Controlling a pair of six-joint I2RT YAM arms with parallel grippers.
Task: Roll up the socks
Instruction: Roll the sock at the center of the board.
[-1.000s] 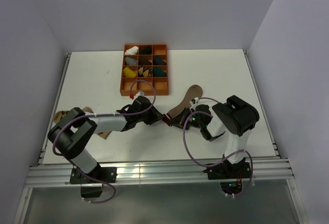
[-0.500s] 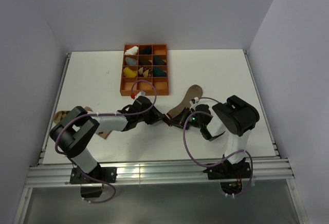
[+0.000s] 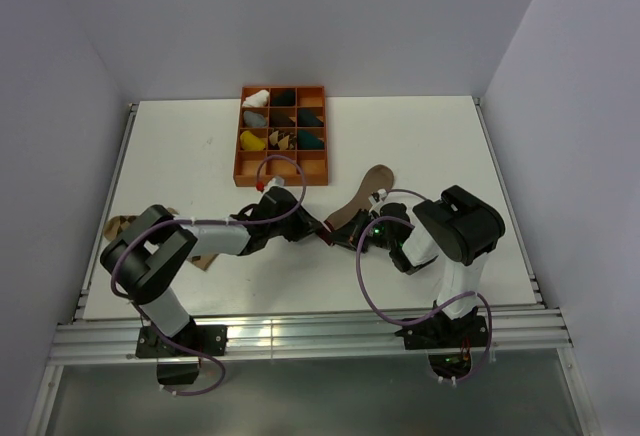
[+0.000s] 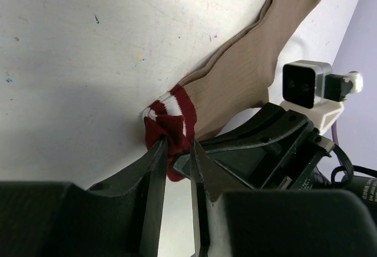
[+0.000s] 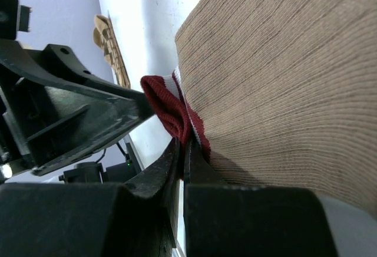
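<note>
Nearest, at mid-table: left gripper (image 4: 177, 154) and right gripper (image 5: 182, 151), tip to tip, the left still part open around, the right pinched tight on the dark red-and-white striped cuff (image 4: 171, 118) of the plain tan-brown ribbed fabric sock (image 3: 365, 196). Flat on the table beyond, angled away to the right. Off left, beside the left arm, tan-and-dark-brown argyle fabric sock (image 3: 118, 224). Farthest, orange 12-compartment tray (image 3: 282, 183) holding sock bundles.

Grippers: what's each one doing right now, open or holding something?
Left gripper: part open, closing around the striped cuff of the tan sock.
Right gripper: shut on the same cuff.
</note>
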